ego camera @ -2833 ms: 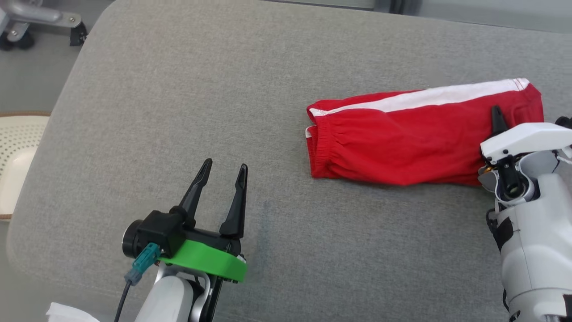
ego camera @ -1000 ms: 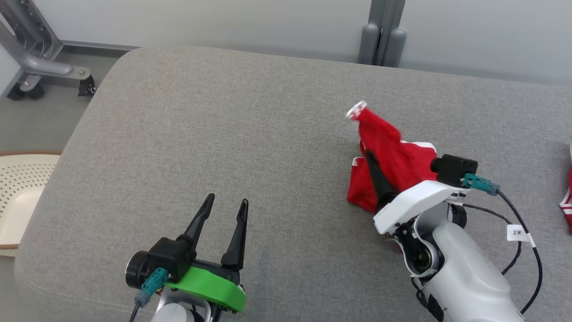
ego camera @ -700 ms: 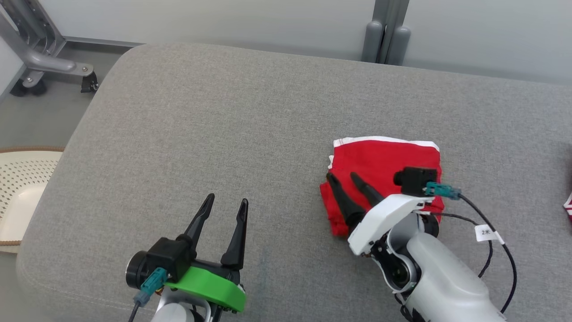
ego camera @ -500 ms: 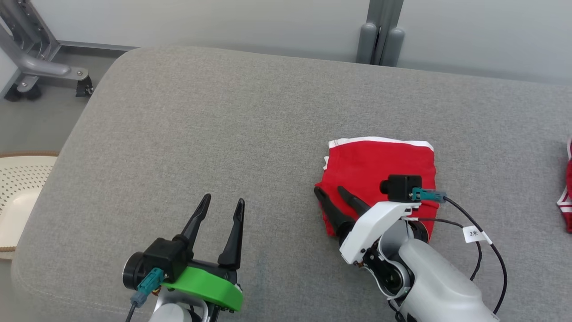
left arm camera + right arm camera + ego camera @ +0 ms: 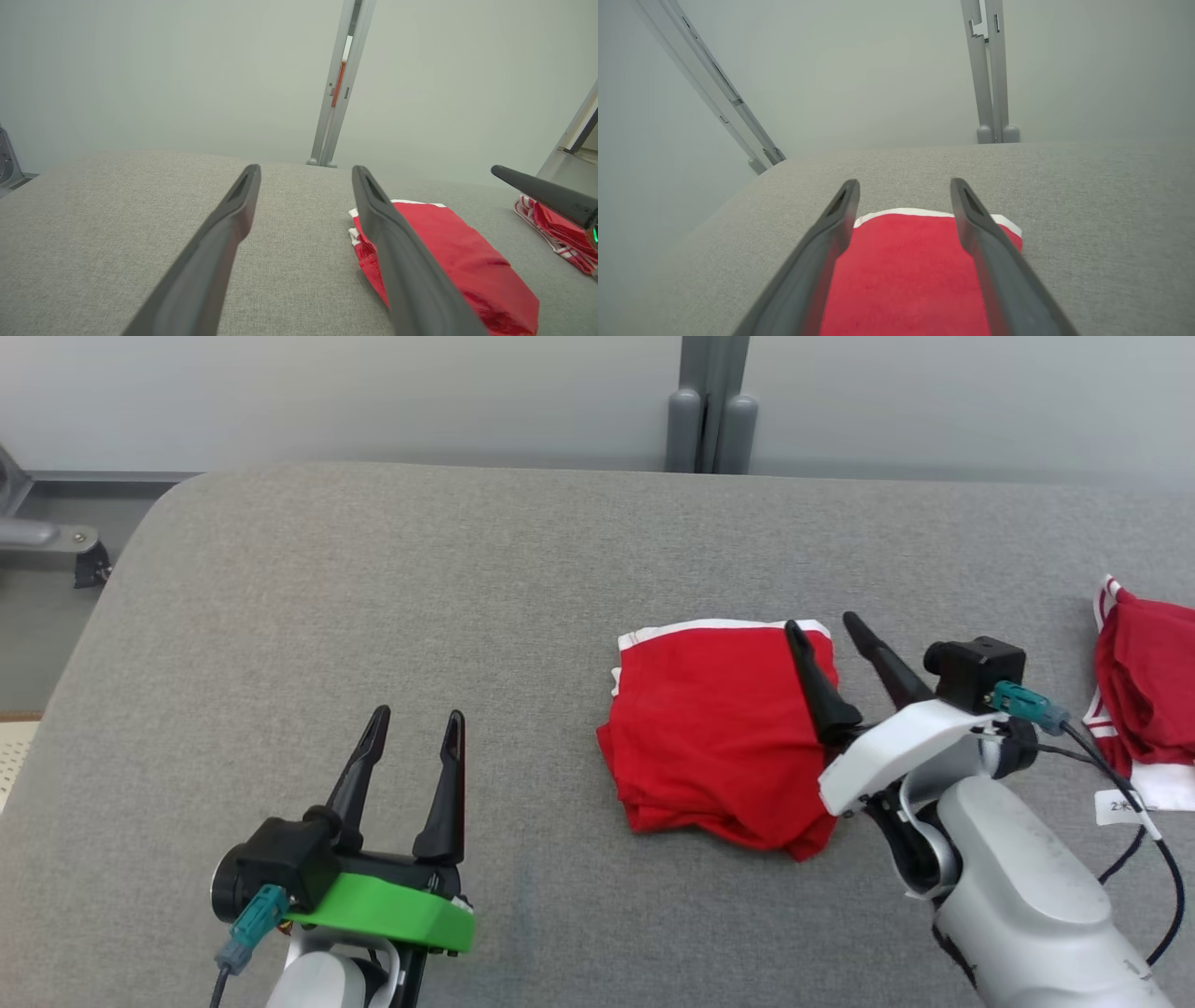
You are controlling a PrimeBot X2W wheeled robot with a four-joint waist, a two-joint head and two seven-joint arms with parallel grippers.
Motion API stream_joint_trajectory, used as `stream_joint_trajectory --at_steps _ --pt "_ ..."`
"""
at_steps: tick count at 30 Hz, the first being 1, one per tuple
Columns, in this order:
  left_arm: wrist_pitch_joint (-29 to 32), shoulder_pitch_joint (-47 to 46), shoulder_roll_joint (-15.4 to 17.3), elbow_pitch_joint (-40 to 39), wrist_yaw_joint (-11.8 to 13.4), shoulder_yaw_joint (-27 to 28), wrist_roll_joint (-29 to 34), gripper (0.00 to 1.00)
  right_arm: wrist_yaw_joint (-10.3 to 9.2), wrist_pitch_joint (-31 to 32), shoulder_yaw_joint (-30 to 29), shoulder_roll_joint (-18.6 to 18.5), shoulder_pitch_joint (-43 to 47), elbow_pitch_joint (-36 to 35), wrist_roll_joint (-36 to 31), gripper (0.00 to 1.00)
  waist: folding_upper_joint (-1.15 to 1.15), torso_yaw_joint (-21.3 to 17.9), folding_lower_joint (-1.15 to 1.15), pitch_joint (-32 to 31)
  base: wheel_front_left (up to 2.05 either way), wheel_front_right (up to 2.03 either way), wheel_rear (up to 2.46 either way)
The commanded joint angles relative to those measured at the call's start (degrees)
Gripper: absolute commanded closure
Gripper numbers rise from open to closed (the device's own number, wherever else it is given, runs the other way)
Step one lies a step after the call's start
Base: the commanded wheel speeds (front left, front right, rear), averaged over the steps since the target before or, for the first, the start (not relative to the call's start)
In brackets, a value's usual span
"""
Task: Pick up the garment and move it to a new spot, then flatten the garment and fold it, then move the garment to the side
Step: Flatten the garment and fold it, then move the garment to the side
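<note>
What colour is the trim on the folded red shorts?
White. It runs along the far edge of the shorts, clearest in the right wrist view.

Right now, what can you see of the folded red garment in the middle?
The red garment is thin, slightly shiny cloth with white trim along its far edge. It lies folded in a compact, roughly square stack, flat on the grey padded surface. The open right gripper stands over its right edge; contact unclear.

grey fabric-covered surface (image 5: 373,597) with a rounded far-left corner; on it, right of centre, a folded red garment (image 5: 709,728) with white trim along its far edge, lying flat; near the right edge, well apart, a second red-and-white garment (image 5: 1144,691), crumpled
</note>
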Motion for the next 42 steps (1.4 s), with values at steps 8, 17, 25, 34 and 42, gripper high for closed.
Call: stream_joint_trajectory --at_steps 8,17,25,34,42 --pt "-0.1 -1.6 0.1 -1.9 0.4 2.4 0.8 0.0 0.01 -2.7 -9.5 -0.8 6.3 -10.1 -16.3 0.0 0.0 -4.9 0.0 1.0 0.0 0.0 0.0" --pt "-0.1 -0.2 0.1 -1.4 0.1 3.0 1.6 0.0 0.01 -3.0 -17.6 3.7 14.5 -18.6 -23.7 0.0 0.0 -6.4 0.0 1.7 0.0 0.0 0.0" --pt "-0.1 0.3 0.1 -0.9 -0.3 3.6 2.7 0.0 0.01 -3.0 -19.2 5.5 16.7 -21.2 -25.6 0.0 0.0 -7.1 0.0 2.1 0.0 0.0 0.0" --pt "-0.1 -0.6 0.1 -1.1 -0.5 2.9 2.5 0.0 0.01 -3.0 -19.0 6.0 16.7 -20.4 -25.4 0.0 0.0 -6.5 0.0 3.0 0.0 0.0 0.0" --pt "-0.1 -2.3 0.1 -1.2 -0.6 1.0 2.0 0.0 0.01 0.2 -17.2 6.2 13.8 -14.4 -23.1 0.0 0.0 -3.9 0.0 6.3 0.0 0.0 0.0"
